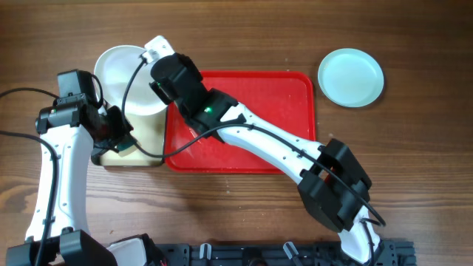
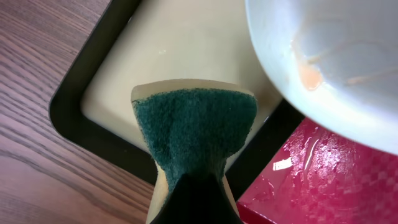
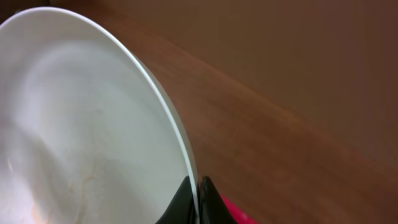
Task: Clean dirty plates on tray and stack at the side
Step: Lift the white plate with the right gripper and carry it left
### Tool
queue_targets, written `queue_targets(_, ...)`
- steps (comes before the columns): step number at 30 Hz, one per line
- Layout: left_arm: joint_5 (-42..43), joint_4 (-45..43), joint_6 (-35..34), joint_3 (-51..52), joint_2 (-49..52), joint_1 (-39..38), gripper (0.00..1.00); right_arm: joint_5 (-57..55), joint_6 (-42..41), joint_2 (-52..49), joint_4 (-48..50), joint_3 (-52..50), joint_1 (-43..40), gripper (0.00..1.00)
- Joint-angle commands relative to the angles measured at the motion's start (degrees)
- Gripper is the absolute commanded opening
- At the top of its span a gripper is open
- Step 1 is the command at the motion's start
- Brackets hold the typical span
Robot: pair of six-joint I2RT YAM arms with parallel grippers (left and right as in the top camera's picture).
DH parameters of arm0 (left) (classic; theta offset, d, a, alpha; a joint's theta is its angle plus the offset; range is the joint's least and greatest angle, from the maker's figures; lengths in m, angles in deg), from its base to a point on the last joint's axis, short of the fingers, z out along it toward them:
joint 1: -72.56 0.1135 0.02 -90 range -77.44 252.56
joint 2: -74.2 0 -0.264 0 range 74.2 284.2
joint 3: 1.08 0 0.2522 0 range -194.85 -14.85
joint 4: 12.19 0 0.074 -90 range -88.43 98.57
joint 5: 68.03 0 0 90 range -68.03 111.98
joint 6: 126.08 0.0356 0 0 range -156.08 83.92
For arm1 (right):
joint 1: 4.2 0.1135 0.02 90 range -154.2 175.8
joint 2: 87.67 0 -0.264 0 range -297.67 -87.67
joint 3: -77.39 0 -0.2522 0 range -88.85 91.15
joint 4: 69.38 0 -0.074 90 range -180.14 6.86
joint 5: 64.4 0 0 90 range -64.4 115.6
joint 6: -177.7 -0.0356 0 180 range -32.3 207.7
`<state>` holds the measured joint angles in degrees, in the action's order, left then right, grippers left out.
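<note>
My right gripper (image 1: 164,87) is shut on the rim of a white plate (image 1: 127,80) and holds it tilted above the small tray, left of the red tray (image 1: 259,96). In the right wrist view the jaws (image 3: 195,186) pinch the plate's edge (image 3: 93,124). The plate (image 2: 336,56) has an orange smear on it. My left gripper (image 1: 122,140) is shut on a green and yellow sponge (image 2: 193,130), just below the plate. A pale light-blue plate (image 1: 351,77) lies on the table at the far right. A third plate is not in view.
A small black-rimmed tray with a cream inside (image 2: 174,50) sits under the sponge, touching the red tray's left edge (image 2: 323,180). The red tray's surface looks wet. Bare wooden table (image 1: 414,162) lies to the right and in front.
</note>
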<state>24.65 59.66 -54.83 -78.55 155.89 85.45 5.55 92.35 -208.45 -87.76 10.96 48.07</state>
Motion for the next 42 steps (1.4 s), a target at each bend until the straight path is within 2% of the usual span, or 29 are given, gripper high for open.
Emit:
queue_targets(1,1.2,-0.6,-2.7,0.2,-1.1,0.1,0.04,-2.3,16.6,0.2,3.7,1.0,1.1,0.04)
queue_targets(5,1.2,-0.8,-2.7,0.2,-1.1,0.1,0.04,-2.3,26.8,0.2,7.8,1.0,1.7,0.04)
queue_targets(11,1.2,-0.8,-2.7,0.2,-1.1,0.1,0.04,-2.2,37.1,0.2,14.5,1.0,2.3,0.04)
queue_targets(23,1.1,-1.0,-2.7,0.2,-1.1,0.1,0.04,4.6,53.7,0.2,16.4,1.0,4.5,0.04)
queue_targets(32,1.1,-1.0,-2.7,0.2,-1.1,0.1,0.04,4.6,53.4,0.2,16.0,1.0,4.6,0.04)
queue_targets(37,1.2,-1.0,-2.7,0.2,-1.1,0.1,0.04,4.6,49.5,0.2,15.2,1.0,4.4,0.04)
queue_targets(42,1.1,-1.0,-2.7,0.2,-1.1,0.1,0.04,4.4,41.4,0.2,15.0,1.0,4.2,0.04)
